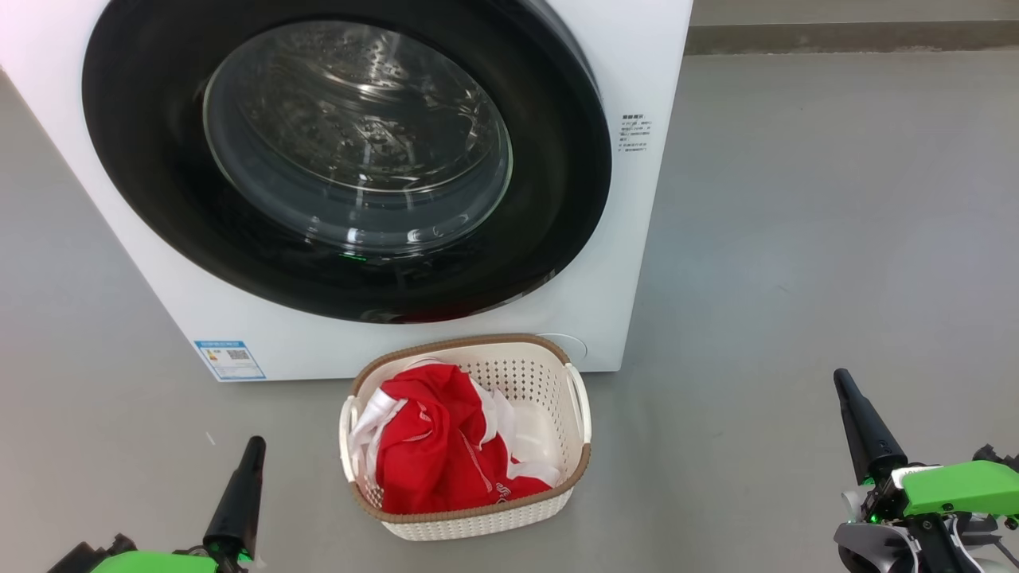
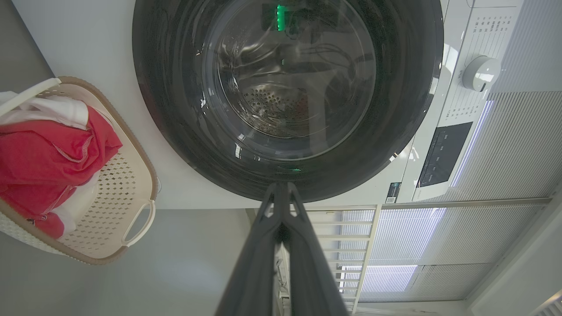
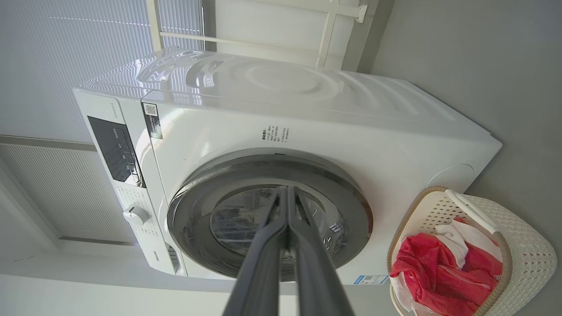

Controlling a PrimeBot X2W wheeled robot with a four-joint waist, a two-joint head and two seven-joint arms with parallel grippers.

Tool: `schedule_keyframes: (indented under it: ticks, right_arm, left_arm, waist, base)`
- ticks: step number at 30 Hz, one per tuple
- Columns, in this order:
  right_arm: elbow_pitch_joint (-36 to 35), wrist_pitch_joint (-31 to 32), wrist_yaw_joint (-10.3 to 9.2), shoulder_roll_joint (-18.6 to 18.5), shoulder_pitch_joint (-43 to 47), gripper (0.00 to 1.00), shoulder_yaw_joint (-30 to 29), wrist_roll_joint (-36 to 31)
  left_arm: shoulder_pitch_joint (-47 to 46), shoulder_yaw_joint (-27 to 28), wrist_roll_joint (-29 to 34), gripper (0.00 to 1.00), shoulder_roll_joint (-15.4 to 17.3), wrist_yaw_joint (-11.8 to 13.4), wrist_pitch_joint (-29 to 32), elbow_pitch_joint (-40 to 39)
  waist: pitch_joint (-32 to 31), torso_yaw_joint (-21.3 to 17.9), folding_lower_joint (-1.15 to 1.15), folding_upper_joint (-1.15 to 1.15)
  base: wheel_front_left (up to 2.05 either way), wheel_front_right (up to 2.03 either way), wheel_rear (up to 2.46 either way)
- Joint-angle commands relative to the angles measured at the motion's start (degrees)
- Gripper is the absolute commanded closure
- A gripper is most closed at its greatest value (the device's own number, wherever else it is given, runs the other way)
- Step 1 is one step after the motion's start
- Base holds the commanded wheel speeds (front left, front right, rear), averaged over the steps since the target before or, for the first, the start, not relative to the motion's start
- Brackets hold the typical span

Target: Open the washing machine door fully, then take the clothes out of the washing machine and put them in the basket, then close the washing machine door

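The white washing machine (image 1: 637,239) stands ahead, and its round black-ringed door (image 1: 350,151) lies flat against the front, closed. Behind the glass I see bare perforated drum. On the floor before it sits the cream basket (image 1: 577,446) holding the red and white clothes (image 1: 438,446). My left gripper (image 1: 255,446) is low at the left of the basket, shut and empty. Off to the right my right gripper (image 1: 841,380) is also shut and empty. In the left wrist view the left gripper (image 2: 281,186) points at the door (image 2: 175,109). The right gripper (image 3: 285,189) points at the door (image 3: 193,210) too.
Grey floor (image 1: 796,239) spreads around the machine and basket, with open room to the right. A blue label (image 1: 229,360) sits at the machine's lower left corner. The control panel (image 2: 443,153) and knob (image 2: 480,72) are on the machine's upper front.
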Motion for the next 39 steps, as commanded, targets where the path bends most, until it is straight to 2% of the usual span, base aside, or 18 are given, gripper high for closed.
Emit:
schedule_keyframes:
  ticks: [1,39]
  right_arm:
    - [-1.4,0.4,-0.03,-0.8,-2.4,1.0,0.7,0.2]
    - [-1.4,1.0,-0.03,-0.3,-2.4,1.0,0.0,-0.3]
  left_arm:
    - [-2.2,2.1,-0.4,1.0,0.8,-0.4,0.3,-1.2]
    - [-2.2,2.2,-0.3,1.0,0.8,-0.4,0.4,-1.2]
  waist:
    - [0.0,0.0,0.0,0.0]
    - [0.0,0.0,0.0,0.0]
  base:
    - [0.0,0.0,0.0]
    - [0.0,0.0,0.0]
